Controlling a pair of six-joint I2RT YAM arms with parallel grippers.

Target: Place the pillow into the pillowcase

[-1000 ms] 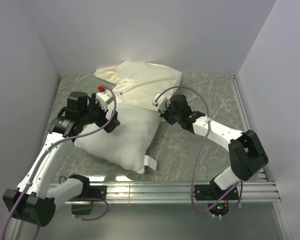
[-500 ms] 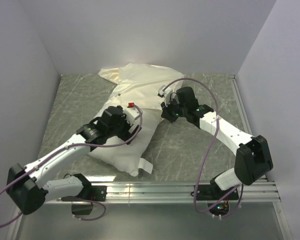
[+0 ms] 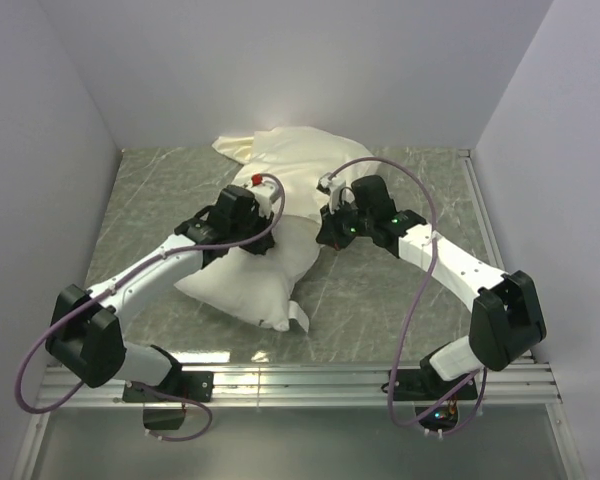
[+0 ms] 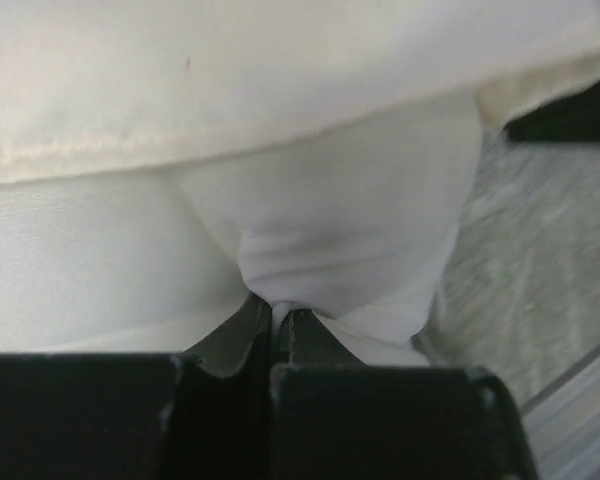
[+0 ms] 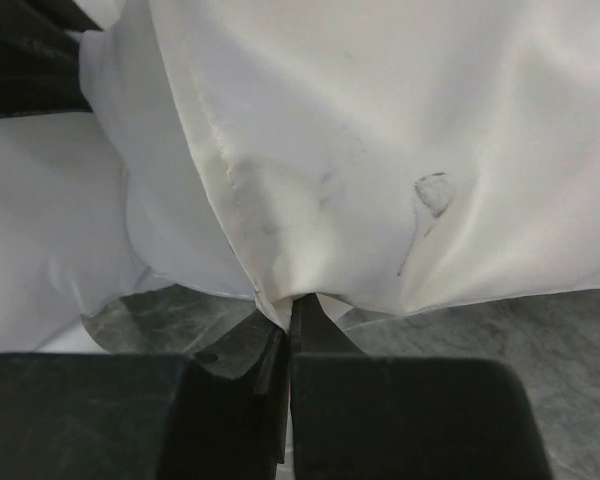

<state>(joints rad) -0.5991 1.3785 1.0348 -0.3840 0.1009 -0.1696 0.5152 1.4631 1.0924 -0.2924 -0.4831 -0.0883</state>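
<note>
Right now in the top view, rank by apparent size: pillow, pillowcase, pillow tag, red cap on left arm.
1-2. pillowcase and pillow: shown areas look alike, pillow partly covered, so unranked.
3. tag.
4. red cap.

Top view: bright, even light from overhead, w/ a faint lilac cast on the walls (image 3: 300,70). Focus is sharp across the frame. The pillowcase (image 3: 295,150) is nearly blown out at its far end. The pillow (image 3: 250,285) throws a soft shadow on the table (image 3: 380,290); small glare patch at the table's near edge. Left wrist view: blurry, cloth pale & low-contrast, left gripper fingers (image 4: 223,343) almost pure black. Right wrist view: sharper, seam & creases readable, right gripper fingers (image 5: 238,352) equally dark.
</note>
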